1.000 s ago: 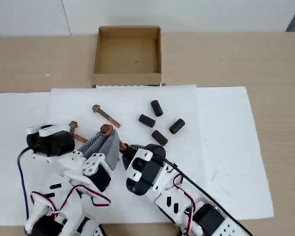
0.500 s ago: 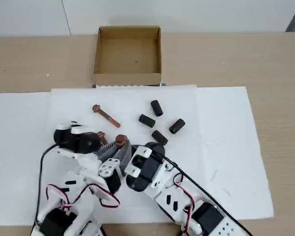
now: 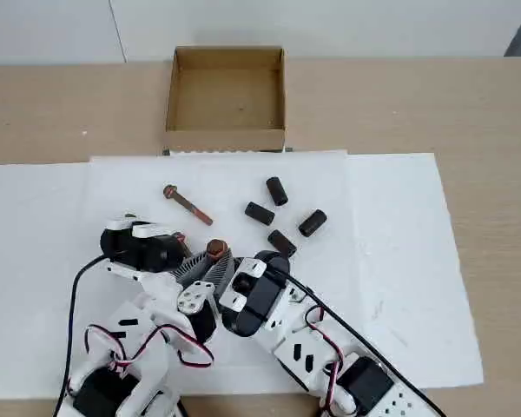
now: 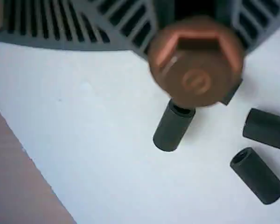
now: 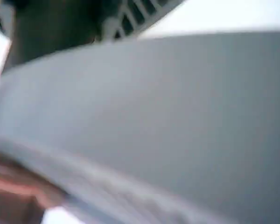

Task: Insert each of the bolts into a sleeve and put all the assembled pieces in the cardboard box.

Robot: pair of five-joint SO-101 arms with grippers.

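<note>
Held bolt (image 3: 215,249) gripped between the closed jaws of the left gripper (image 3: 210,262). Three bolts counted - one loose bolt (image 3: 187,204) lies beyond the jaws. Four sleeves (image 3: 260,213) past the jaw tips, nearest sleeve (image 3: 281,243) just beside them. One cardboard box (image 3: 226,137) - well beyond.

Nothing here can actually be read. The closest thing is the head of the bolt (image 4: 196,81), which has a small raised stamp at its centre, too blurred to make out. In the high view, near six o'clock, there are a few small dark marks on the white arm casing (image 3: 300,354), too small to read.
</note>
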